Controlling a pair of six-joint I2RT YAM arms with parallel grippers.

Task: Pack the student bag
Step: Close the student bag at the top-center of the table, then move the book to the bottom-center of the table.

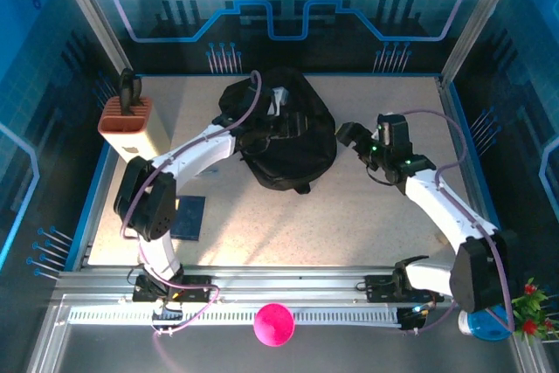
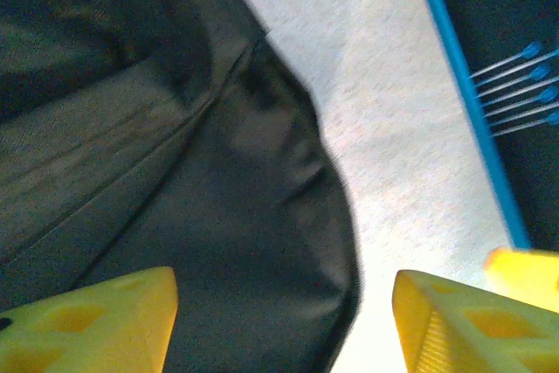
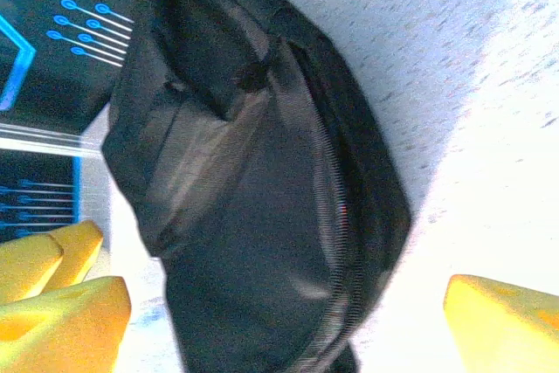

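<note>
Desk (image 1: 349,216): pale and speckled, and it carries everything in play. Most of what sits on it lies toward the back and left.

Student bag (image 1: 288,141): slumped flat at the middle back of the desk, black fabric rumpled. From above, a pale patch shows near its top (image 1: 279,98); what it is cannot be told. The right wrist view picks up a zip line along the bag's edge (image 3: 336,207), but open or closed is not clear.

Left claw (image 2: 281,303): hovers right over the bag with its yellow fingers (image 2: 96,321) spread wide. Nothing is pinched between them.

Right claw (image 3: 288,303): sits just beside the bag's right flank, jaws wide apart and empty, facing the bag.

Tan box (image 1: 131,124): stands at the left edge of the desk, well apart from the bag. A dark thing (image 1: 127,86) pokes up from its top.

Flat dark blue item (image 1: 188,216): lies on the desk by the left arm's base, outside the bag.

Done so far: unclear, since nothing shows what is inside the bag.

Left to do: probably that blue item, perhaps the box's contents too, then closing up. With both claws empty, a fresh pickup looks like the next call.
</note>
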